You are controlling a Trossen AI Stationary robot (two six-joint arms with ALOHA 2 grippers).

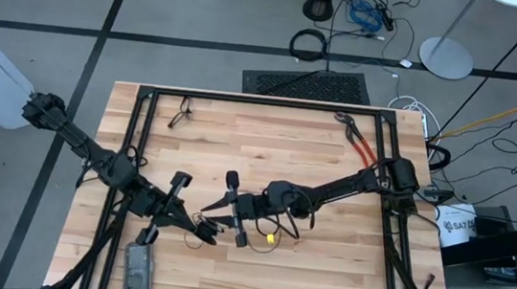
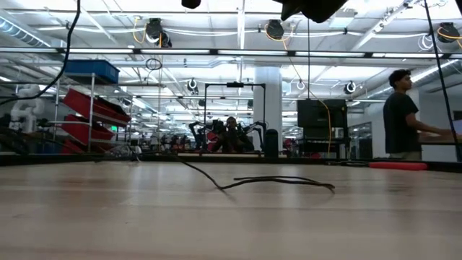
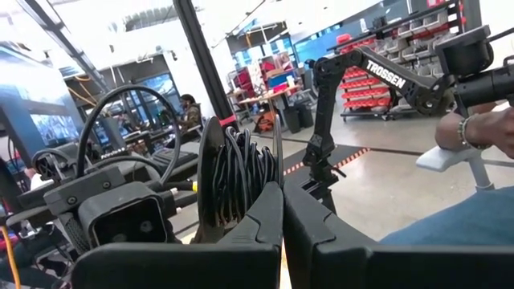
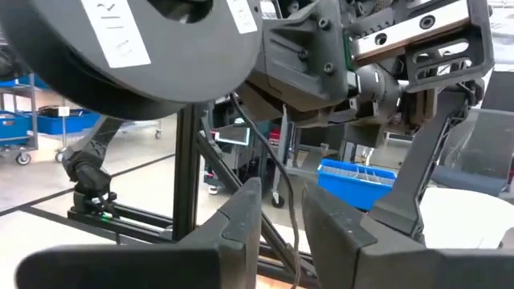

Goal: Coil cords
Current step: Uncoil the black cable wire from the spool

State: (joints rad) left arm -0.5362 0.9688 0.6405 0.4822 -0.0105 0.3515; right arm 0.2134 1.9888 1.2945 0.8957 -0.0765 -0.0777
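Observation:
The thin black cord [image 1: 280, 231] lies slack on the wooden table near its middle. In the right wrist view the cord [image 4: 277, 172] runs down from my left gripper into the gap between my right fingers. My left gripper [image 1: 204, 227] [image 3: 281, 221] is shut on the cord. My right gripper [image 1: 216, 217] [image 4: 281, 221] faces it from the right, open, with a finger on either side of the cord. A bundle of black strands [image 3: 237, 168] shows beside the right hand. What it belongs to I cannot tell. My left gripper pinches the cord between its two shut fingers; a thin strand [image 3: 277, 156] rises from between the fingertips. The fingers come in about level, above the table. The cord hangs slack from the hold [image 4: 241, 112] toward the right gripper.
Red-handled pliers [image 1: 362, 146] lie at the far right and a small dark item [image 1: 182, 112] at the far left. A grey flat object [image 1: 140, 267] sits at the near left. A black frame [image 1: 263, 101] rims the table. A person [image 2: 401, 115] stands beyond it.

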